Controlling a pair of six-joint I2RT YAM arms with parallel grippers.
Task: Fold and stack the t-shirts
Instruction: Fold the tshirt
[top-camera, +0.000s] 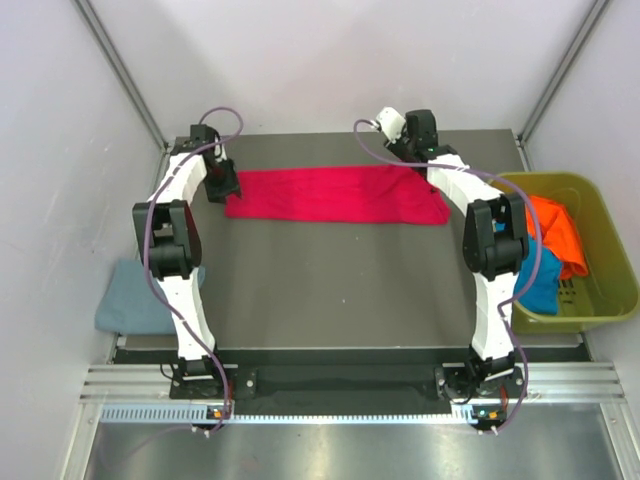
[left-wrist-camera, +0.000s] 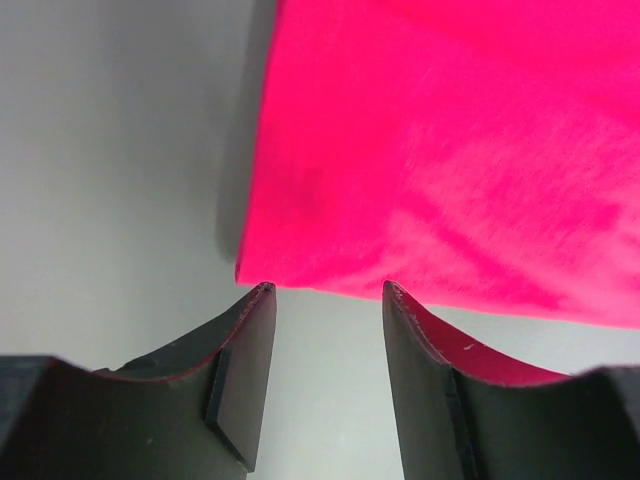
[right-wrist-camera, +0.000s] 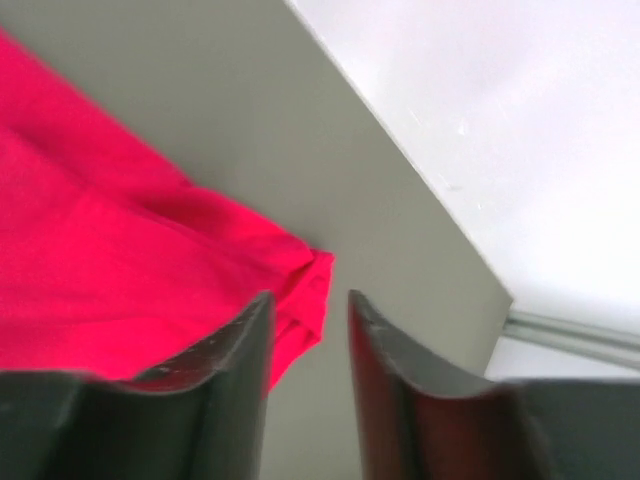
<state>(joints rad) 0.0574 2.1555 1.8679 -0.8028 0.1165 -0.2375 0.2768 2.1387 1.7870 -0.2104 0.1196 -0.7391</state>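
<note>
Though flat, crimson t-shirt (top-camera: 335, 196) along far edge, bare table (top-camera: 340, 290) nearer.

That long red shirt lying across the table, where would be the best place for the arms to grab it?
Probably at its two short ends, one arm each, coming in from outside. The red shirt lies flat as a long strip, so pinching both ends should keep it spread. The left gripper and right gripper hang open right at those ends.
</note>
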